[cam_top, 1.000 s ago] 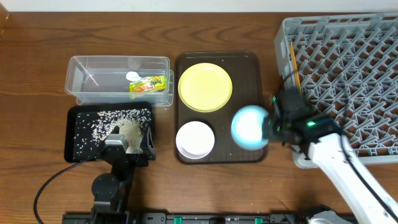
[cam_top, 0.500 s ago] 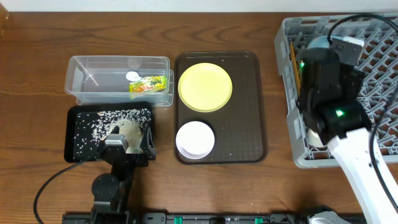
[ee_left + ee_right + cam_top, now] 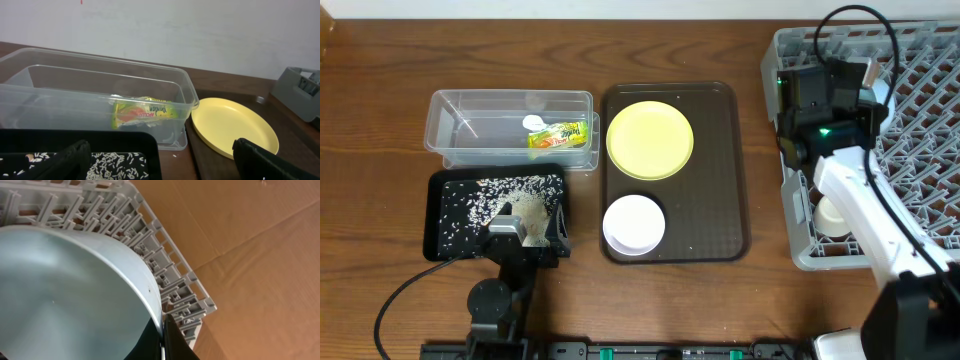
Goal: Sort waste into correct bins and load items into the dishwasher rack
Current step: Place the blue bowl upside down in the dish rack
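My right gripper [image 3: 162, 330] is shut on the rim of the light-blue bowl [image 3: 65, 295] and holds it on edge over the grey dishwasher rack [image 3: 170, 275]. From overhead, that gripper [image 3: 865, 90] is at the far-left part of the rack [image 3: 910, 170], and the arm hides most of the bowl. A small white cup [image 3: 832, 215] sits in the rack's near-left corner. The pale-yellow plate [image 3: 650, 140] and the white bowl [image 3: 634, 224] lie on the brown tray. My left gripper [image 3: 525, 235] is open and empty at the black tray's near edge.
The clear tub [image 3: 510, 105] holds the yellow-green wrapper [image 3: 560, 135] and a white scrap [image 3: 533, 123]. The black tray [image 3: 438, 215] holds rice grains [image 3: 490, 195]. The brown serving tray [image 3: 720, 200] lies between the bins and the rack. Cardboard shows beyond the rack in the right wrist view.
My right arm carried the light-blue bowl from above the brown tray's right side up and right to the rack's far-left part. The left arm has not moved.
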You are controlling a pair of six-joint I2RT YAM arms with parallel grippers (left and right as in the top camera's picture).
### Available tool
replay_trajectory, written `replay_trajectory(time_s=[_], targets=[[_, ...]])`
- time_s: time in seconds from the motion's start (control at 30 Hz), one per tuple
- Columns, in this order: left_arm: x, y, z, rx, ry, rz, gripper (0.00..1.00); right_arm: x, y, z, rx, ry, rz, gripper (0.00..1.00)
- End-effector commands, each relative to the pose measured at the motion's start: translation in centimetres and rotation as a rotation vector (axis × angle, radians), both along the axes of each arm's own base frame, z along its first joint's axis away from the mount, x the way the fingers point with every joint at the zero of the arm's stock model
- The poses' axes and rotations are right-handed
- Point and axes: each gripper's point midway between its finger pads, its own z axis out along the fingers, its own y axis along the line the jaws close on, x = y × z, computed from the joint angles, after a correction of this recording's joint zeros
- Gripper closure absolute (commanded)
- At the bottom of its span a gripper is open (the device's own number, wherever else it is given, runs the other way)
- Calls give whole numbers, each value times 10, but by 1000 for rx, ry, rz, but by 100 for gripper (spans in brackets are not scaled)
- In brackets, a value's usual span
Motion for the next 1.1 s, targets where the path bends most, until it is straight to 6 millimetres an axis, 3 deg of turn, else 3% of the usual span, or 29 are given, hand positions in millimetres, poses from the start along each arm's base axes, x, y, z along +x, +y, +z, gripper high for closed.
replay_trajectory(time_s=[0.0,0.2,0.53,0.8,0.9,1.07], targets=[[0,0,-15,1,40,-2,7,5,-3,-6,-41,38,-11,99],[0,0,-15,1,40,-2,8,17,6,-29,-54,135,41,99],[0,0,-15,1,40,-2,7,18,-8,-39,-91,162,-11,99],[0,0,-15,1,40,-2,7,26,17,-69,-82,269,78,99],[0,0,-15,1,40,-2,7,25,24,-63,-148,277,73,99],[0,0,-15,1,40,-2,7,28,13,-34,-253,241,2,99]])
